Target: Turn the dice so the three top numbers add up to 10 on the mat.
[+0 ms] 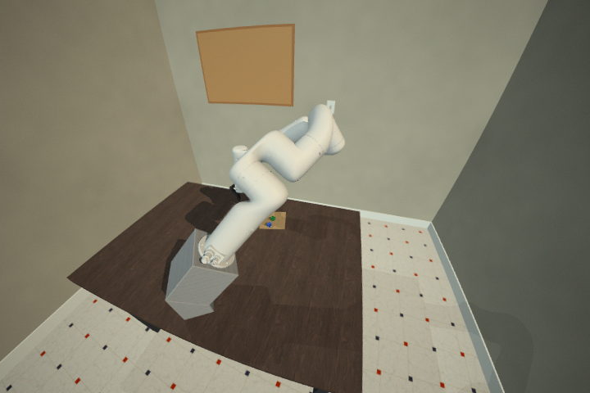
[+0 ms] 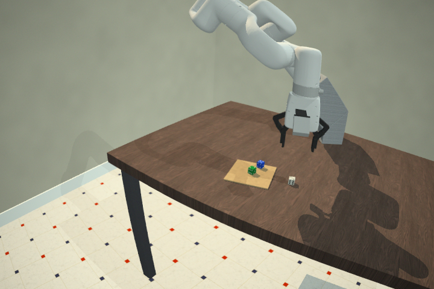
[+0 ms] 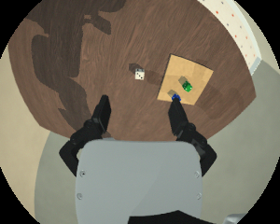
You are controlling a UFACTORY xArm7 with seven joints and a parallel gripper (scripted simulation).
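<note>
My gripper [image 2: 298, 149] [image 3: 140, 104] is open and empty, high above the table. A white die [image 2: 291, 180] [image 3: 139, 75] stands on the table beside the mat, off it; in the exterior view a side face shows six pips. The tan mat [image 1: 280, 223] [image 2: 236, 179] [image 3: 196, 70] lies flat. A green die [image 1: 272, 218] [image 2: 251, 170] [image 3: 187, 86] sits on the mat near its middle. A blue die [image 1: 269, 224] [image 2: 260, 164] [image 3: 176, 97] sits on the mat near an edge, partly hidden by a finger in the wrist view. The top numbers are too small to read surely.
The dark wooden table [image 1: 314, 277] [image 2: 190, 136] [image 3: 117, 56] carries the mat and the dice. The arm's grey pedestal [image 1: 202, 286] [image 2: 335, 115] stands at one side. The arm's shadow falls on the table beyond the white die.
</note>
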